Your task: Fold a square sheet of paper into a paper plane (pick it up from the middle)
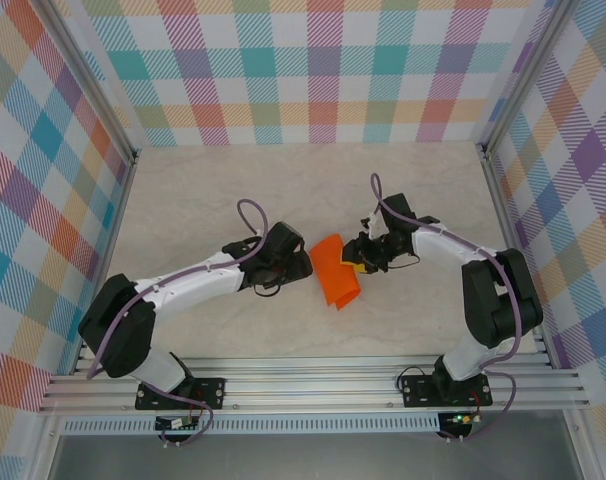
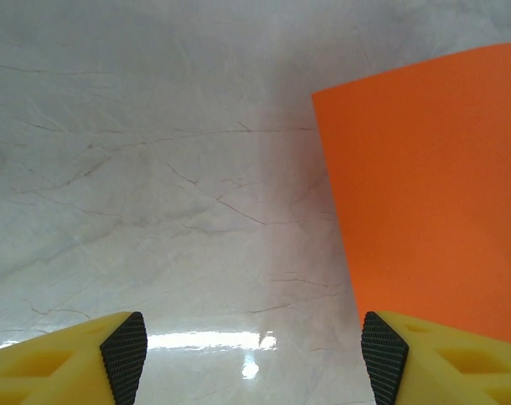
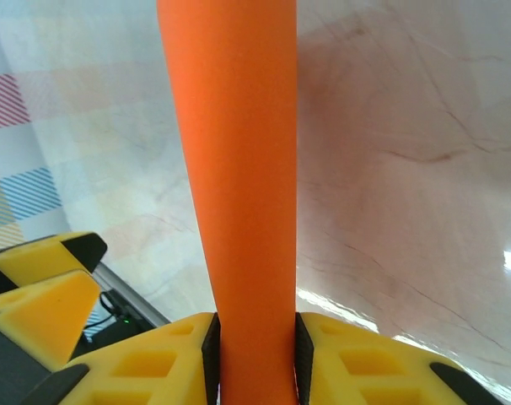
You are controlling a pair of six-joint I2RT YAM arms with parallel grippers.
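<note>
Right pincer [image 3: 254, 350], clamped on the square sheet of paper [image 3: 239, 169], is being shown close by its wrist view; left pincer [image 2: 254, 354] is being held apart over open desk [image 2: 137, 169].

1. The square sheet of paper [image 1: 338, 272], between the two grippers, is plain bright orange
2. The left gripper [image 2: 254, 354] has yellow fingers [image 2: 78, 342] tipped with black ribbed pads [image 2: 125, 354]; the right gripper [image 3: 254, 346] is coloured the same
3. The counter [image 1: 213, 190] under both grippers is pale cream marble with thin grey-brown veins
4. The walls [image 1: 313, 70] beyond the grippers carry a plaid of teal, pink, orange and purple on white
5. The arms [image 1: 193, 285] behind the grippers are white with black joints, their cables [image 1: 254, 202] lilac
</note>
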